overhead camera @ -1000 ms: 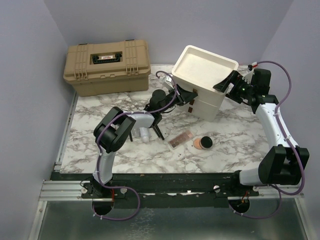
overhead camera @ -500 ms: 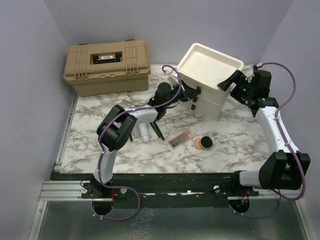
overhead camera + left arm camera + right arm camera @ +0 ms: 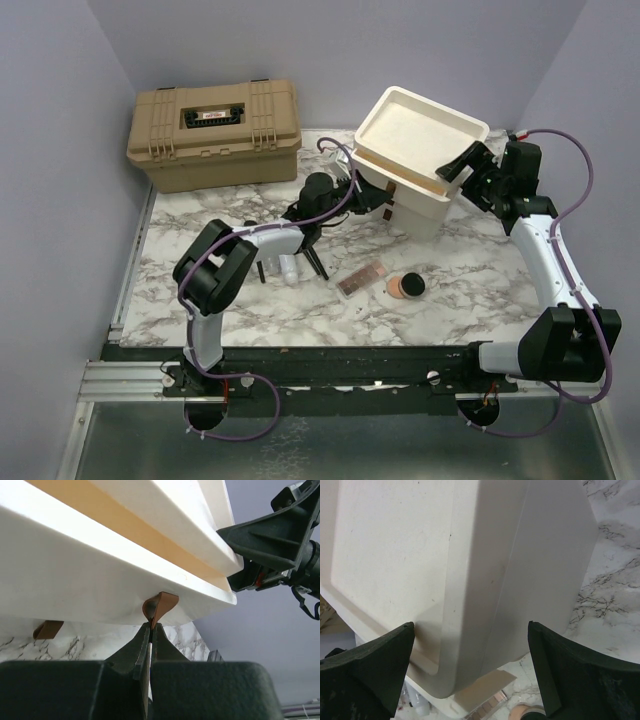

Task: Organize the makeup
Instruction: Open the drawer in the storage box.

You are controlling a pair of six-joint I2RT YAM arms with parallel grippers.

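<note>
Over the marble table [image 3: 470, 270], my left pincer [image 3: 151, 627] pinched the brown tab [image 3: 160, 605] of the drawer unit [image 3: 420, 130], presumably to pull a drawer open, my right pincer [image 3: 470, 630] stood spread around that unit, likely bracing it, and the palette [image 3: 362, 279] and compact [image 3: 407, 287] lay nearby.

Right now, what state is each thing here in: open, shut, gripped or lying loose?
Tan toolbox, lid shut.
Cream drawer unit, top drawer slightly out.
Left gripper, jaws shut on the drawer's brown pull tab.
Right gripper, jaws open around the unit's corner.
Round compact, open, peach powder showing.
Pink palette, lying flat.
</note>
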